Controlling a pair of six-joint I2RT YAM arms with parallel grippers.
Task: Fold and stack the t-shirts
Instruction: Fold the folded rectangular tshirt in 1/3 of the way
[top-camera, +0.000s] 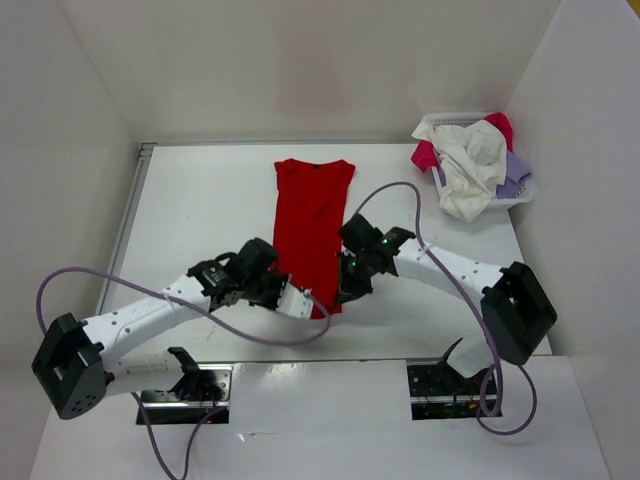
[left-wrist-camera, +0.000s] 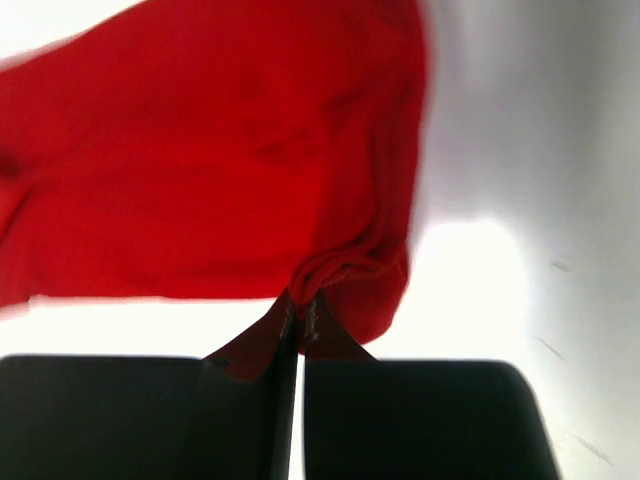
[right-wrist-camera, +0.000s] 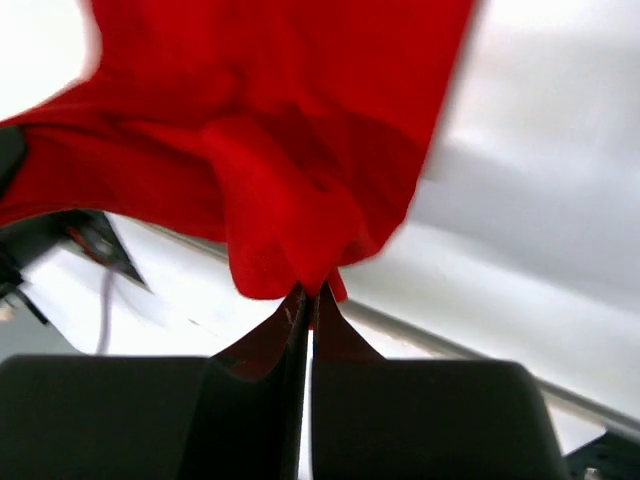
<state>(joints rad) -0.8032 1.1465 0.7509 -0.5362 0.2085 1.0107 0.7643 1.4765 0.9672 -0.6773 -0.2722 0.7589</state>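
Red t-shirt, near hem corners pinched in clamped-shut left tool, right tool

A white plastic mesh basket sits at the far right corner of the tabletop, close by the right wall and tilted a little. The tabletop is plain, matte white. A thin metal strip runs along its left edge, from the far corner toward the near one. Bare white walls rise at the far edge and on both sides.
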